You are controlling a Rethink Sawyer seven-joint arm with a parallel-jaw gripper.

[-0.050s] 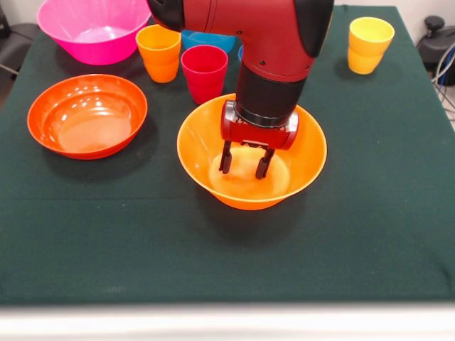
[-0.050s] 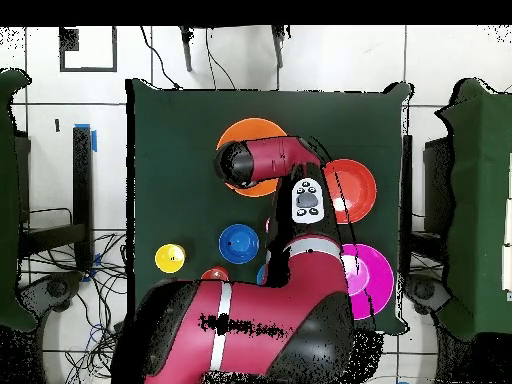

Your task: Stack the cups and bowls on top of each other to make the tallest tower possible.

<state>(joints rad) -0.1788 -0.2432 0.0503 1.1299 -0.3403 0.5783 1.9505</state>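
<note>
One big yellow-orange bowl is centred on the table, the empty end effector spread inside it. If clenched on its rim carelessly, it could be tipped.

hand: empty, fingers apart | inside big yellow-orange bowl | cups behind

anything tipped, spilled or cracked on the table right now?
Nothing stands out. The cups, orange, red and yellow, stand upright; the pink bowl and orange-red bowl sit level and empty. The gripper hangs open inside the yellow-orange bowl. No tower yet.
</note>
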